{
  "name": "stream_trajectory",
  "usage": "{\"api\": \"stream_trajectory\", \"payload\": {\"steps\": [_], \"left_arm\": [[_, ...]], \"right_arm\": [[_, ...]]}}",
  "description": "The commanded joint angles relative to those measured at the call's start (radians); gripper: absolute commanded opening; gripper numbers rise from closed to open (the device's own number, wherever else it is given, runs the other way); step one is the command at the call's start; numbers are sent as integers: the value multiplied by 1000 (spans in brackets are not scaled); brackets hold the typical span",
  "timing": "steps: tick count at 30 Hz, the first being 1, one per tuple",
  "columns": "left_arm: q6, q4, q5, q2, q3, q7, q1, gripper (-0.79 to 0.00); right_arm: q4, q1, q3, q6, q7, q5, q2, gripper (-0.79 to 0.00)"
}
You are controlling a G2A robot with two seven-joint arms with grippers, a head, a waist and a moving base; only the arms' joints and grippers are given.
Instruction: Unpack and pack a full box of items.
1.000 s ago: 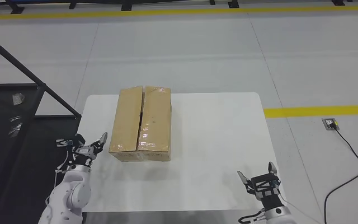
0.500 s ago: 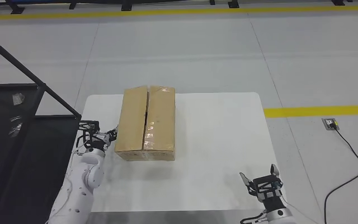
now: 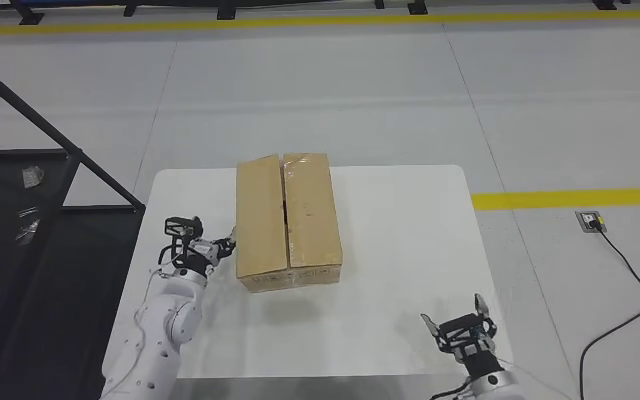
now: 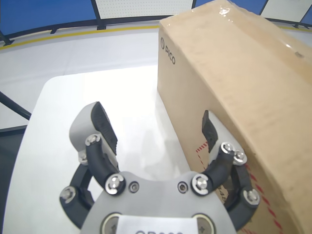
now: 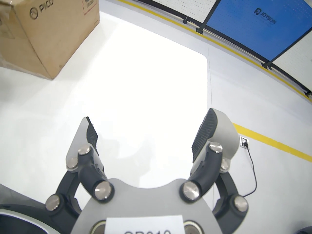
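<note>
Left jaws wide, finger [image 4: 209, 132] on the box [image 3: 288, 215] — best to push low and square so it slides — right jaws wide too.

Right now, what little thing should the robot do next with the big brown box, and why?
Probably bring the right hand over to the free side of the box. The box sits closed on the table. The open left hand has one finger against one side; the open right hand hangs apart from it. Two hands would likely steady it for opening.
</note>
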Motion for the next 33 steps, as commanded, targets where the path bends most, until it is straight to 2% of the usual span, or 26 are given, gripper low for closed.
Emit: {"api": "stream_trajectory", "payload": {"steps": [1, 8, 11, 16, 26, 29, 33], "left_arm": [[4, -23, -14, 3, -18, 5, 26, 0], [1, -77, -96, 16, -121, 16, 137, 0], [-13, -90, -112, 17, -128, 4, 167, 0], [-35, -122, -101, 13, -96, -1, 204, 0], [-45, -182, -94, 5, -54, 6, 243, 0], [-64, -194, -99, 4, -48, -3, 247, 0], [-86, -219, -87, 2, -27, -13, 256, 0]], "right_arm": [[-5, -2, -2, -63, 34, -33, 4, 0], [-5, -2, -2, -63, 34, -33, 4, 0], [-12, 3, -6, -58, 27, -43, 3, 0], [-57, 55, -97, -17, 54, -249, -2, 0], [-115, 191, -366, 43, 275, -793, -30, 0], [-115, 214, -420, 32, 322, -890, -40, 0], [-109, 240, -468, 26, 358, -945, -53, 0]]}}
